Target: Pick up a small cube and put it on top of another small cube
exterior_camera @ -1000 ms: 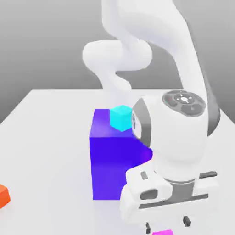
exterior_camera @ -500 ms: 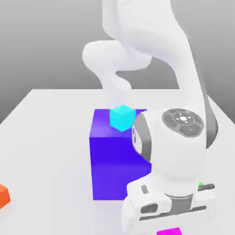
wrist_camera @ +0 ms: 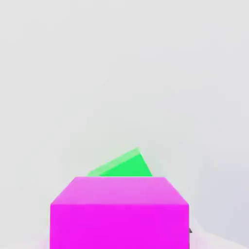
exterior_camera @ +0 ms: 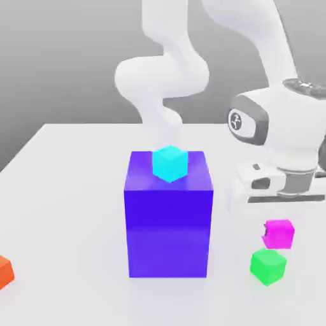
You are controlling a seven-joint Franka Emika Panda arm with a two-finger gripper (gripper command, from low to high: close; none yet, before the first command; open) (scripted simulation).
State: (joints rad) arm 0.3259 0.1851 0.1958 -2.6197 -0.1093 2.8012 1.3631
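Note:
The small magenta cube (exterior_camera: 280, 234) hangs just off the table, under the white hand on the exterior view's right. My gripper (exterior_camera: 278, 230) is shut on it, and one dark fingertip (exterior_camera: 266, 227) shows at the cube's side. The small green cube (exterior_camera: 268, 266) rests on the white table directly below, slightly nearer the camera, with a small gap between the two. In the hand view the magenta cube (wrist_camera: 119, 214) sits close in front, and a corner of the green cube (wrist_camera: 124, 167) peeks out behind it.
A big blue-purple block (exterior_camera: 169, 223) stands mid-table with a cyan cube (exterior_camera: 170, 163) on top, to the left of my hand. An orange cube (exterior_camera: 4, 270) lies at the table's left front edge. The table (exterior_camera: 63, 191) is white.
The jaws closed on the magenta cube. The arm then rose and swung from the front toward the exterior view's right, carrying the cube; the green cube came into sight.

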